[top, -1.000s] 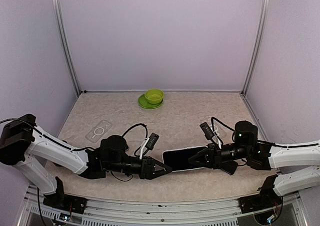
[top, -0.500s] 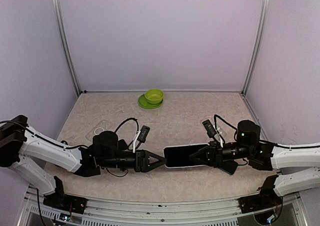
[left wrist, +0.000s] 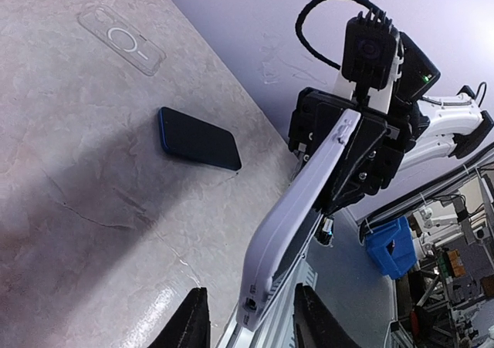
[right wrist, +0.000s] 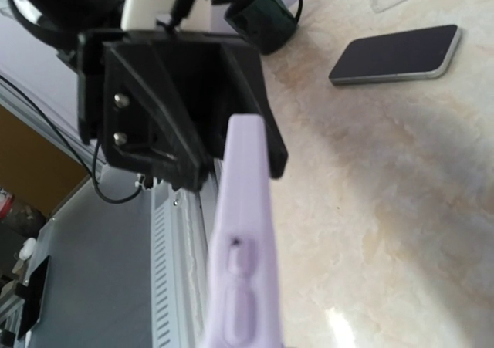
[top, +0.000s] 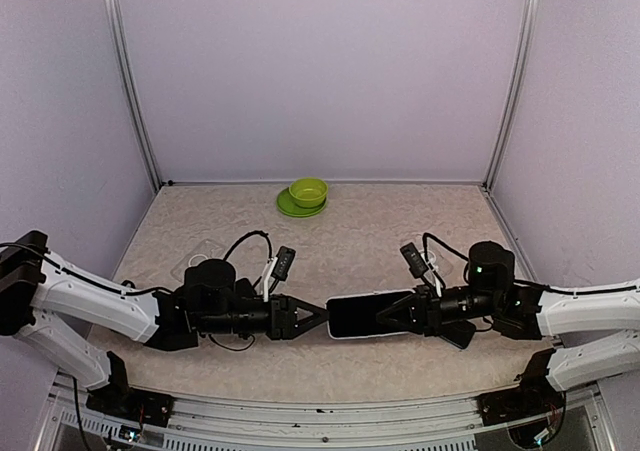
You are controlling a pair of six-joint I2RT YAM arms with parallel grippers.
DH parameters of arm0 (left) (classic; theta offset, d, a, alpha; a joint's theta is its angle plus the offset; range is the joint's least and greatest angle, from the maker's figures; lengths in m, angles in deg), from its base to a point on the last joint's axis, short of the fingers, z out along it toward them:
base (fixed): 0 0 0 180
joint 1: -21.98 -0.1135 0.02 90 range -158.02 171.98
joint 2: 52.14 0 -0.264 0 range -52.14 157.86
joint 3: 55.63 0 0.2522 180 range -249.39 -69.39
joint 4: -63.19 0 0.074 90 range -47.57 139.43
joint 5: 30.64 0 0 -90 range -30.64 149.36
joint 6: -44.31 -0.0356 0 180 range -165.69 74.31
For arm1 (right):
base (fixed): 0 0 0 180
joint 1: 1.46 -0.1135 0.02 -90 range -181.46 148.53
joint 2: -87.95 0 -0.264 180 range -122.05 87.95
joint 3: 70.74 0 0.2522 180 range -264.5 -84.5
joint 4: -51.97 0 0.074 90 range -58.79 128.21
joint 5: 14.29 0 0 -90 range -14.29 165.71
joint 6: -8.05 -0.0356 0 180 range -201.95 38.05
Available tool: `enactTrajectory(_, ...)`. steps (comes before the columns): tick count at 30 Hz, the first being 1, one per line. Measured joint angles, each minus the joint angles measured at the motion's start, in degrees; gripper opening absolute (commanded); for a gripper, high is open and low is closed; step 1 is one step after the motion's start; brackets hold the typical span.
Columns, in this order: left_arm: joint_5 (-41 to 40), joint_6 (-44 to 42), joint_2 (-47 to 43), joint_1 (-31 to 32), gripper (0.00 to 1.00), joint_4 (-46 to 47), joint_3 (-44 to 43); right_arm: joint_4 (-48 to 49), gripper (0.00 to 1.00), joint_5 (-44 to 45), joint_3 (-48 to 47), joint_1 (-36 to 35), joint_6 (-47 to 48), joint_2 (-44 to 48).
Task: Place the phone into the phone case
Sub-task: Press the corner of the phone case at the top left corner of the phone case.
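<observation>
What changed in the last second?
The left gripper moved away from the near edge and back leftward, lining up with the phone's left end, jaws open near it. The right gripper stayed shut on the phone, which barely shifted; the bowl did not move.

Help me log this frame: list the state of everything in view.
Lilac-edged phone: held off the table.
Right gripper: shut on lilac-edged phone.
Left gripper: open near the phone's free end.
Dark blue phone: flat on table, uncased.
Clear plastic case: flat on table, empty.
Green bowl: upright on green plate.
</observation>
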State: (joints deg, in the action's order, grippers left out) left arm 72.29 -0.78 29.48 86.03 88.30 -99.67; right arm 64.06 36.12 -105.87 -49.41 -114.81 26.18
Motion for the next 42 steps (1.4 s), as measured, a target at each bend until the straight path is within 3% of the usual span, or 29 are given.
enactTrajectory(7, -1.22, -1.46, -0.15, -0.02, 0.29, -2.14, -1.73, -0.09, 0.00, -0.11, 0.00, 0.00, -0.04, -1.03)
enactTrajectory(18, -2.58, -2.49, 1.11, -0.37, 0.00, -5.57, -3.04, -0.94, 0.00, 0.24, 0.00, 0.00, -0.26, -2.95)
enactTrajectory(27, -1.86, -2.69, 1.18, -1.01, 0.00, -6.25, -2.99, -2.25, 0.00, 0.90, 0.00, 0.00, 0.50, -2.95)
enactTrajectory(35, 2.14, 0.20, -0.57, -5.16, 0.00, -0.98, 1.03, -2.47, 0.00, 0.85, 0.00, 0.00, 0.87, -4.55)
enactTrajectory(40, 2.34, 0.63, -0.63, -5.77, 0.25, -1.16, 1.36, -2.54, 0.00, 0.74, -0.02, 0.00, 0.87, -4.90)
enactTrajectory(42, 2.29, 0.48, -0.61, -5.09, 0.28, -1.86, 1.07, -2.58, 0.00, 0.57, -0.28, 0.00, 0.87, -5.09)
